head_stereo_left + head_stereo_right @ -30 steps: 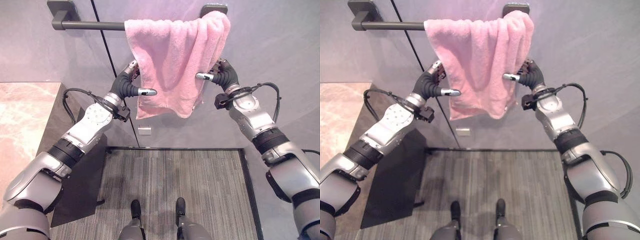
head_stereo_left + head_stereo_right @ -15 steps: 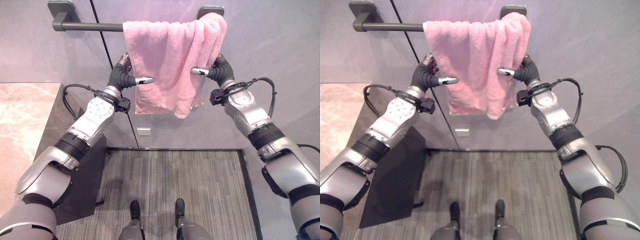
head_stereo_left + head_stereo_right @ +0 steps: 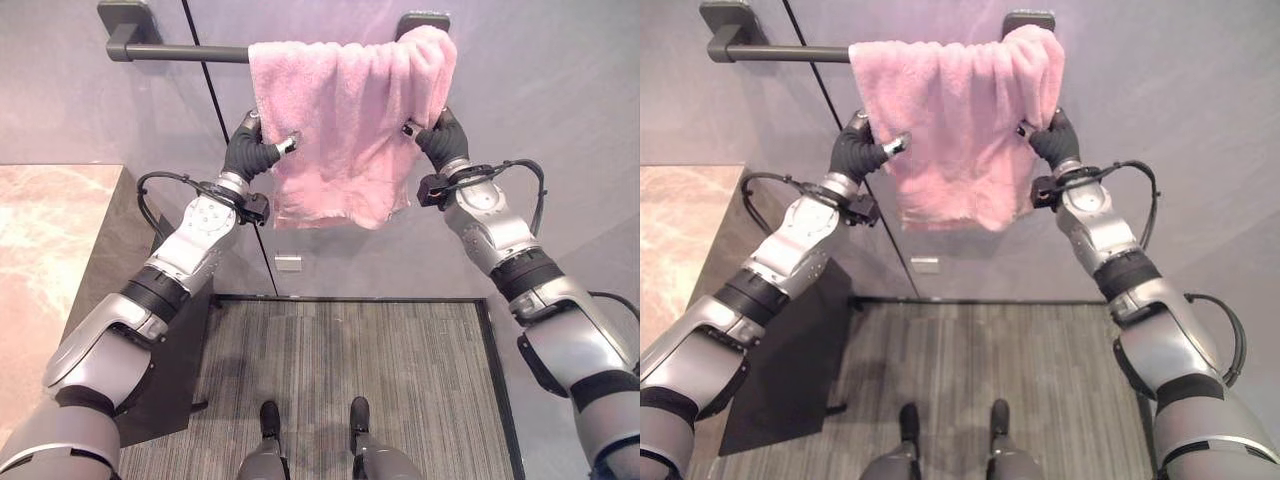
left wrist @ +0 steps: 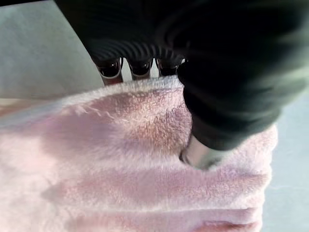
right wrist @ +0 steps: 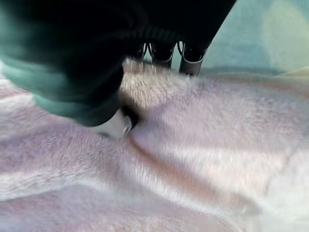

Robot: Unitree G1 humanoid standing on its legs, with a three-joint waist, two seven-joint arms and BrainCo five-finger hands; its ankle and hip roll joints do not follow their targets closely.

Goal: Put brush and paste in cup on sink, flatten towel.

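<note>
A pink towel [image 3: 345, 110] hangs bunched over the right end of a dark towel bar [image 3: 180, 52] on the grey wall. My left hand [image 3: 245, 152] is at the towel's left edge, thumb [image 4: 200, 154] pressed into the front of the cloth and fingers [image 4: 140, 67] behind it, pinching it. At the right edge my right hand [image 3: 440, 140] pinches the towel [image 5: 203, 135] the same way, its thumb [image 5: 113, 126] on the front. The towel's lower hem hangs uneven between the two hands.
A marble countertop [image 3: 45, 250] with a dark side panel [image 3: 170, 330] stands at the left. A grey striped floor [image 3: 350, 370] lies below the wall. A small white plate [image 3: 288, 262] sits on the wall under the towel.
Both hands have closed on the towel's side edges. The thumbs that stuck out in front of the cloth now press into it.
</note>
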